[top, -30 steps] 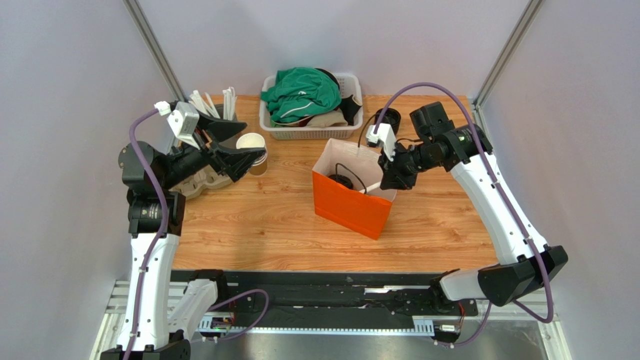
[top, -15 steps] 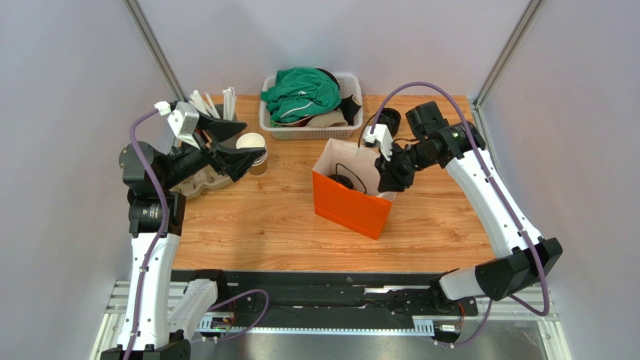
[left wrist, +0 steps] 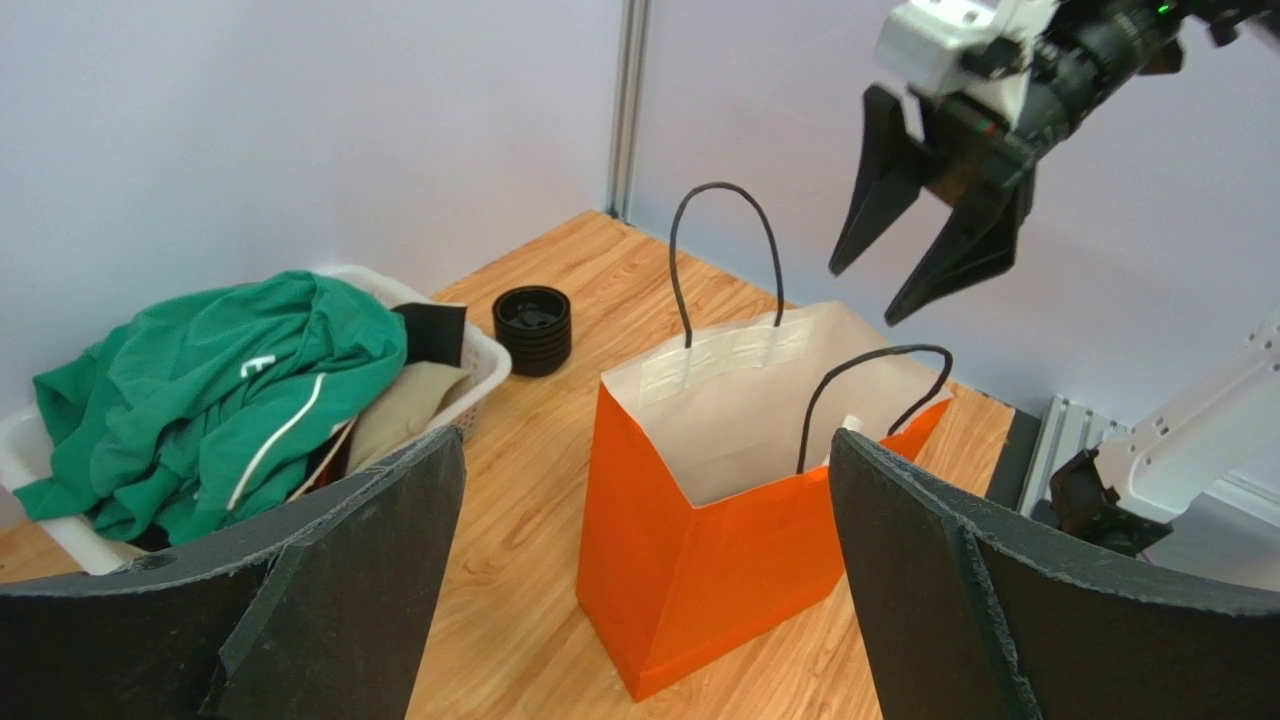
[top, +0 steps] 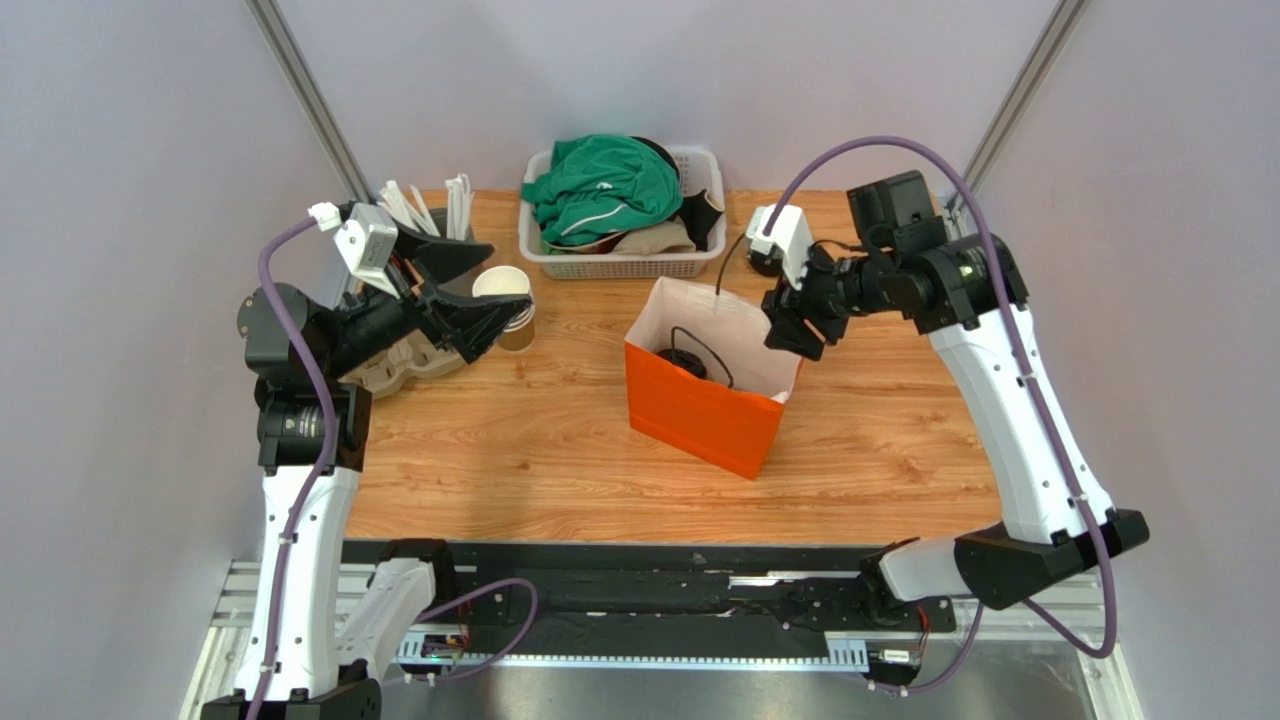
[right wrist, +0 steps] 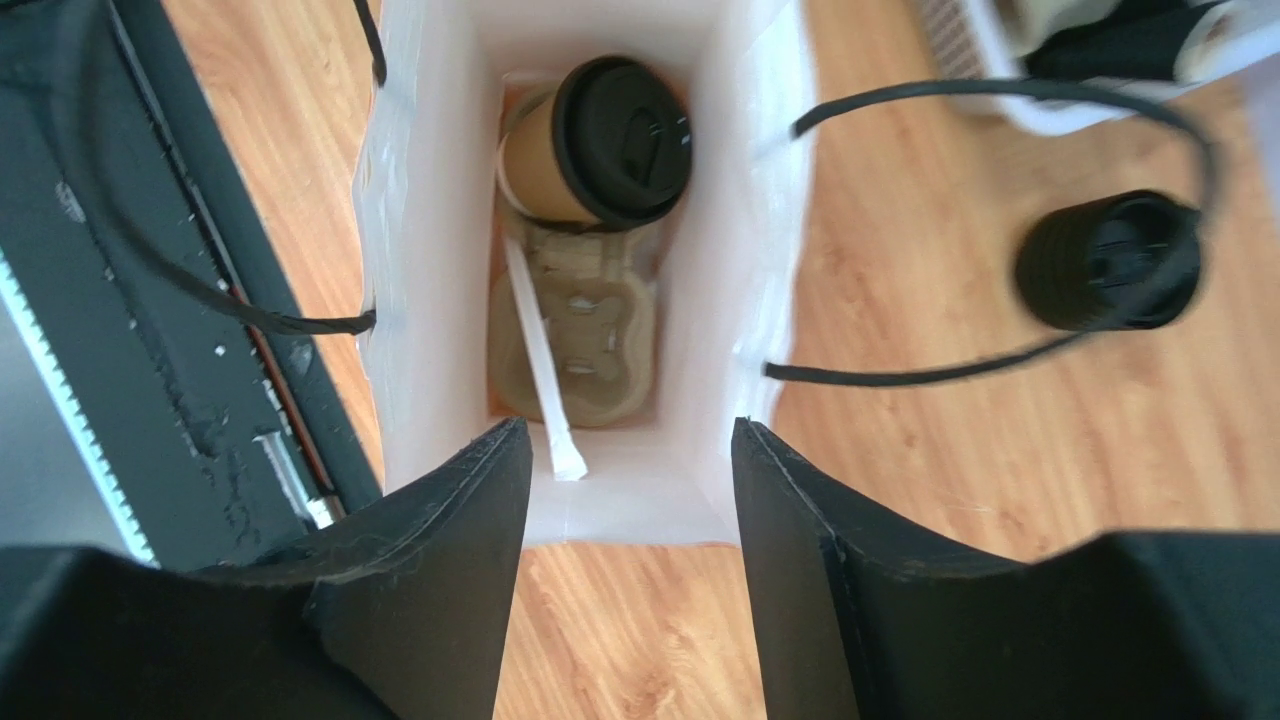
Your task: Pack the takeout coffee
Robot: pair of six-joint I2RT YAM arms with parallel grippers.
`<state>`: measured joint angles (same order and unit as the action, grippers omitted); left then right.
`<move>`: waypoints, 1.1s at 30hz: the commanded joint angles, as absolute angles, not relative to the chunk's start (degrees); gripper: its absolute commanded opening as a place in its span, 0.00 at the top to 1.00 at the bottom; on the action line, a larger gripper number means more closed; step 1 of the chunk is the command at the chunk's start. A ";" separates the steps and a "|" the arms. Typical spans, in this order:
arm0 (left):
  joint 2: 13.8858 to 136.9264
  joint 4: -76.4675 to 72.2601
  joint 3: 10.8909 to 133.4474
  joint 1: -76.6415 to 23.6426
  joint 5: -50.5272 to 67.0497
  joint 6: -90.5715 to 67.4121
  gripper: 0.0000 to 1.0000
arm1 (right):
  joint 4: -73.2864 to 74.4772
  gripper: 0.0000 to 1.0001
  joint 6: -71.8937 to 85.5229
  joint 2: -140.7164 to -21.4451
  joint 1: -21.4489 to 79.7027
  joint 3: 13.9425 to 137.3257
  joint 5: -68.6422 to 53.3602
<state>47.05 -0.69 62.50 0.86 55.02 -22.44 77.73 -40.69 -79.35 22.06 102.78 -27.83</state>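
1. The right arm (top: 1004, 393) rose from its base, bent at a high elbow, and turned its wrist back toward the bag (top: 703, 416).
2. The right jaws hung in the air, tips pointing down, spread partway and holding nothing.
3. The bag's open mouth lay straight below them, its two black handles standing up to either side.
4. The cup (right wrist: 598, 146), black lid on, stood at the bottom of the bag, below the right jaws and beyond their tips.
5. It sat at one end of a carrier (right wrist: 579, 333), with a white stick (right wrist: 538, 372) lying just beside that; whether the cup sat in a slot I cannot tell.
6. A lid stack (right wrist: 1112, 258) stood on the tabletop (top: 519, 443) outside the bag, off to the side of the right jaws.
7. The left arm (top: 305, 465) stayed folded with its forearm raised.
8. The left jaws were wide and empty, aimed across the tabletop at the bag, well apart from it.
9. A cup stack (top: 505, 297) stood near their tips.
10. A second before, the right jaws had been nearly closed, low at the bag's mouth.
11. Since then they had lifted clear of the rim, drawn back and parted.
12. The cup, the bag and the left arm had not shifted.
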 commanded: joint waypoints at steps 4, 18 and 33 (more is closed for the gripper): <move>47.11 -3.07 61.88 1.23 54.58 -22.94 0.01 | 91.07 0.43 -36.57 -73.13 22.24 109.42 -26.62; 47.63 8.42 67.14 1.23 46.41 -14.69 0.01 | 51.79 0.14 -25.76 -55.12 22.15 85.97 -17.59; 57.22 32.42 82.00 1.23 39.29 -0.11 0.01 | 27.08 0.01 -21.71 -46.06 22.24 70.75 -1.50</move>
<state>56.21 22.72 79.53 0.89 43.16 -7.57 38.33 -22.94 -48.31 22.06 71.92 -9.21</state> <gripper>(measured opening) 0.990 0.989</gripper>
